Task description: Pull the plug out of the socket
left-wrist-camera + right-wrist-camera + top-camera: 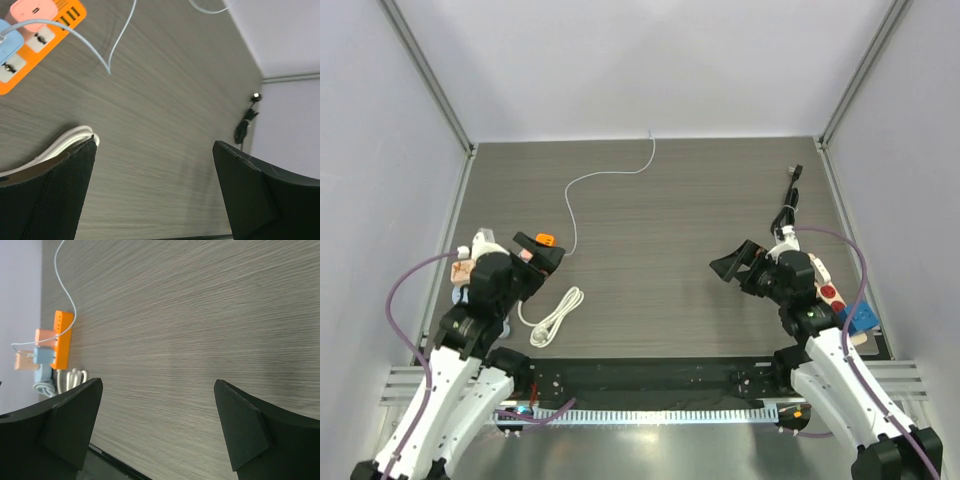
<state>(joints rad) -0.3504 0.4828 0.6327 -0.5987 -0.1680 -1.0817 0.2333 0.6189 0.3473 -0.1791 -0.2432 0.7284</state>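
The dark blue plug (861, 317) sits at the near end of the beige power strip (829, 291), which runs along the table's right edge just behind the right gripper (732, 263), whose wide, empty fingers point leftward away from it, while the left gripper (542, 252), equally wide, is well apart

Dark grey wood-grain table (680, 220), matte, evenly lit. Pale lavender-white walls (650, 60) enclose back, left, right. Aluminium corner posts (428, 72) slant up at both back corners. Slotted metal rail (650, 408) along near edge.
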